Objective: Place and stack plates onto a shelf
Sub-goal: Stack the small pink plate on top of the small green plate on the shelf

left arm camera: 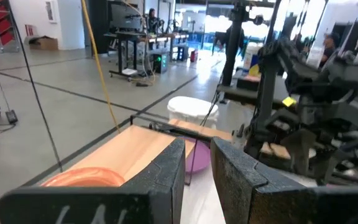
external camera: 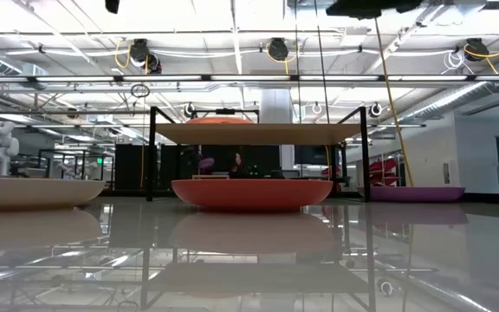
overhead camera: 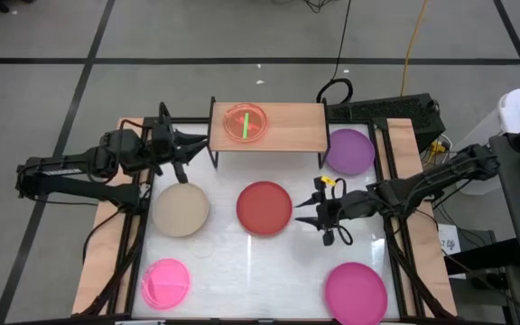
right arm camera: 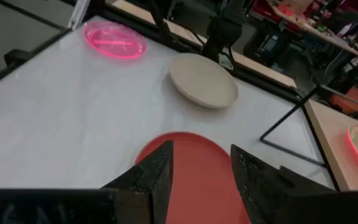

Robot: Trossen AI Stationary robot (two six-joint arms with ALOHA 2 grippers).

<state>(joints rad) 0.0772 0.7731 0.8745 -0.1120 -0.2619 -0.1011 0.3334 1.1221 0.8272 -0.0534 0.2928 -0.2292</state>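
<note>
The light-wood shelf (overhead camera: 287,128) stands at the table's far edge on black legs, and a small orange plate (overhead camera: 246,124) with a green streak lies on its left half. On the white table lie a red plate (overhead camera: 264,207), a beige plate (overhead camera: 181,208), a purple plate (overhead camera: 349,151), a magenta plate (overhead camera: 356,291) and a small pink plate (overhead camera: 166,282). My left gripper (overhead camera: 189,153) is open, held just left of the shelf, above the table. My right gripper (overhead camera: 306,209) is open and hovers over the red plate's right rim (right arm camera: 194,168), touching nothing.
Wooden side strips (overhead camera: 106,244) and black rails run along the table's left and right edges. The shelf's thin black legs (right arm camera: 291,134) stand at its left and right ends. The shelf's right half (overhead camera: 301,126) is bare. Bare tabletop lies near the middle of the near edge (overhead camera: 251,280).
</note>
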